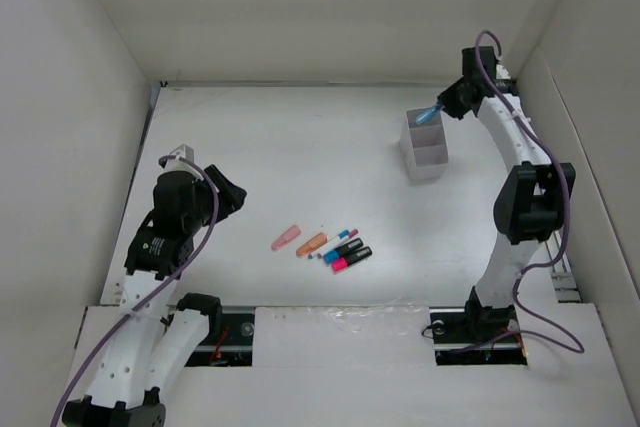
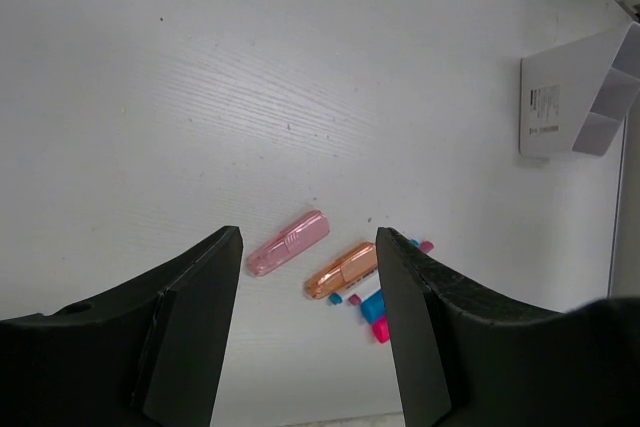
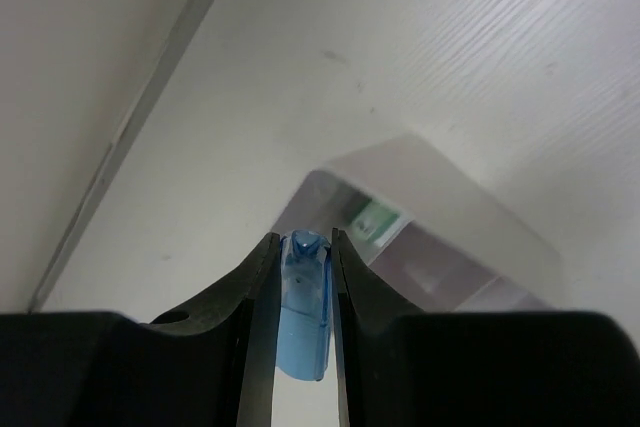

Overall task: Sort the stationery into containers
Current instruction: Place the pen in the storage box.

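Stationery: 1 blue piece [image 3: 305, 312] is pinched between your right gripper's [image 1: 438, 110] fingers [image 3: 250, 327], which press on both of its sides. It hangs tilted over the far rim of the box [image 1: 426, 175], tip pointing down toward the far compartment. Can't tell whether it touches the rim. The box is white and see-through, with 3 compartments in a row, from near to far. Something green shows through its wall in the right wrist view; can't tell what.

The other 5 items lie loose on the table [image 1: 300, 137], well apart from the box, on its near left side. In order away from the box:
- black marker with pink end [image 1: 351, 260]
- black marker with blue end [image 1: 343, 248], just beside it
- thin pen [image 1: 338, 240], just beside those 2
- orange piece [image 1: 311, 244]
- pink piece [image 1: 286, 238], farthest from the box, a small gap from the orange one

All 5 lie flat and roughly parallel.

Your left gripper [image 1: 230, 197] is farther from the box than the loose row, above the table. Its fingers [image 2: 200, 327] stand apart with nothing between them and touch nothing. The pink and orange pieces show in the gap in the left wrist view.
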Controlling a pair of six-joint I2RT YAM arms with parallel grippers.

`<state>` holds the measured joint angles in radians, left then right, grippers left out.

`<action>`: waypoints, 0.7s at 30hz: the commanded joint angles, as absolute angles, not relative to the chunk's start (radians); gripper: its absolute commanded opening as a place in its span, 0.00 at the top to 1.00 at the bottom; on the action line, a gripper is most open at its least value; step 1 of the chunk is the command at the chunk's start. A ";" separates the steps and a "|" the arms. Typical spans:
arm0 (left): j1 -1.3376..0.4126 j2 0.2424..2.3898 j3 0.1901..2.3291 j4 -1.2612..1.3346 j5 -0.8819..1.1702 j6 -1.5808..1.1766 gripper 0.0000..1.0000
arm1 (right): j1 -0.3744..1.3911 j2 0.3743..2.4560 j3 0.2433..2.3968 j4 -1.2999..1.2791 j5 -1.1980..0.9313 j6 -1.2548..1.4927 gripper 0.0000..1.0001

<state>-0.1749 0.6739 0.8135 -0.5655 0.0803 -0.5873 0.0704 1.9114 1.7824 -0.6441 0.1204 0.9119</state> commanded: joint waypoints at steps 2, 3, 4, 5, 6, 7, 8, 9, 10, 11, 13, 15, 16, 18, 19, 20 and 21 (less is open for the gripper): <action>-0.184 0.693 0.828 -0.532 0.083 -0.571 0.47 | 0.032 1.917 1.877 -0.663 0.241 0.891 0.91; -0.184 0.693 0.828 -0.532 0.083 -0.571 0.47 | 0.032 1.933 1.888 -0.675 0.253 0.891 0.91; -0.184 0.693 0.828 -0.523 0.083 -0.571 0.47 | 0.022 1.942 1.910 -0.675 0.279 0.882 0.91; -0.184 0.693 0.828 -0.523 0.083 -0.571 0.47 | 0.021 1.959 1.922 -0.684 0.288 0.882 0.91; -0.184 0.693 0.828 -0.523 0.083 -0.571 0.47 | 0.021 1.959 1.933 -0.684 0.288 0.882 0.91; -0.184 0.702 0.828 -0.523 0.083 -0.571 0.47 | 0.021 1.971 1.942 -0.684 0.298 0.882 0.91; -0.184 0.703 0.828 -0.523 0.083 -0.571 0.47 | 0.021 1.982 1.953 -0.684 0.298 0.882 0.91; -0.184 0.703 0.828 -0.523 0.083 -0.571 0.47 | 0.021 1.982 1.953 -0.684 0.298 0.882 0.91; -0.184 0.703 0.828 -0.523 0.083 -0.571 0.47 | 0.021 1.982 1.953 -0.684 0.307 0.882 0.91; -0.184 0.703 0.828 -0.523 0.083 -0.571 0.47 | 0.032 1.982 1.953 -0.674 0.316 0.882 0.90; -0.184 0.703 0.828 -0.523 0.083 -0.571 0.47 | 0.032 1.991 1.953 -0.673 0.325 0.882 0.90; -0.184 0.703 0.828 -0.532 0.083 -0.571 0.47 | 0.041 2.002 1.953 -0.663 0.334 0.882 0.90; -0.184 0.712 0.828 -0.532 0.072 -0.571 0.47 | 0.054 2.002 1.941 -0.654 0.344 0.894 0.90; -0.193 0.712 0.837 -0.543 0.061 -0.571 0.47 | 0.064 2.002 1.931 -0.641 0.344 0.911 0.90; -0.193 0.712 0.838 -0.543 0.061 -0.562 0.47 | 0.075 2.002 1.921 -0.632 0.354 0.920 0.90; -0.193 0.712 0.838 -0.543 0.061 -0.561 0.47 | 0.075 2.002 1.921 -0.632 0.354 0.940 0.90; -0.193 0.712 0.847 -0.552 0.052 -0.561 0.47 | 0.089 2.002 1.908 -0.621 0.366 0.949 0.90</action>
